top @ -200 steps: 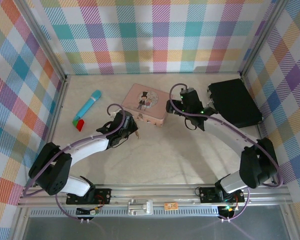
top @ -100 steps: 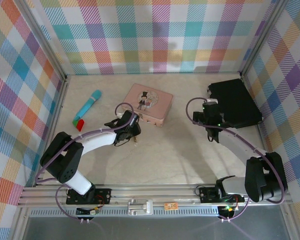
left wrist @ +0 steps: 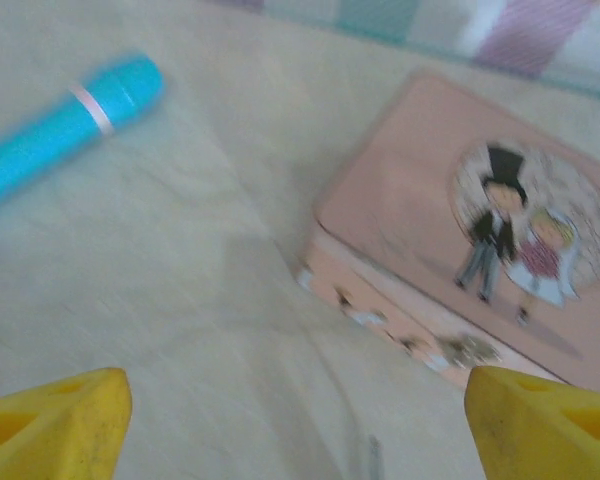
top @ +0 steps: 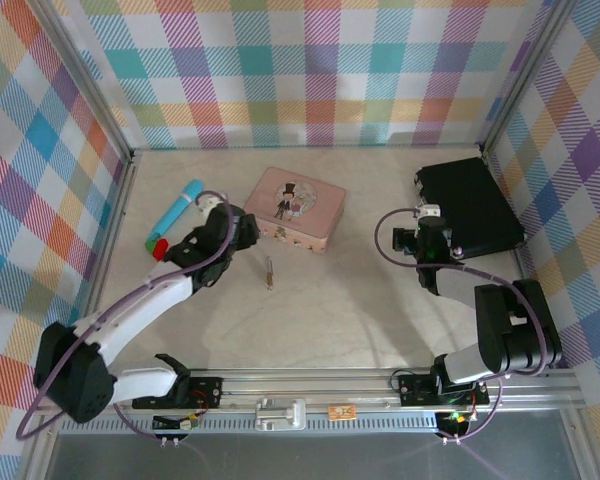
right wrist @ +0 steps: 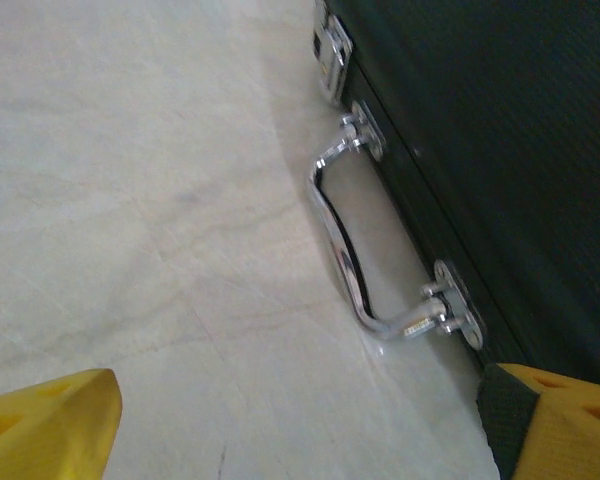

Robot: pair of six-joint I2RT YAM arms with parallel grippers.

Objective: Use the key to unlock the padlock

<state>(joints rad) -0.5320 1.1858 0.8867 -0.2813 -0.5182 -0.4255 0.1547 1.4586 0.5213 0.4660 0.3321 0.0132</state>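
Near and centre counter [top: 330, 320] open; obstacles sit in the far half.
Far middle: pink tin [top: 295, 207], with the left gripper [top: 246, 228] just beside its left edge, jaws wide, so that gap is tight. Far left: turquoise tube [top: 177, 212] and a red piece [top: 158, 249] near the left wall. Far right: black case [top: 470, 205] against the right wall, chrome handle [right wrist: 355, 250] jutting toward the right gripper [top: 427, 222]. Open lane between tin and case. The key [top: 270, 272] lies alone mid-counter, approachable from every side.

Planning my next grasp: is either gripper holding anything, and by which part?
Nothing is held: the left gripper and right gripper are both open and empty.
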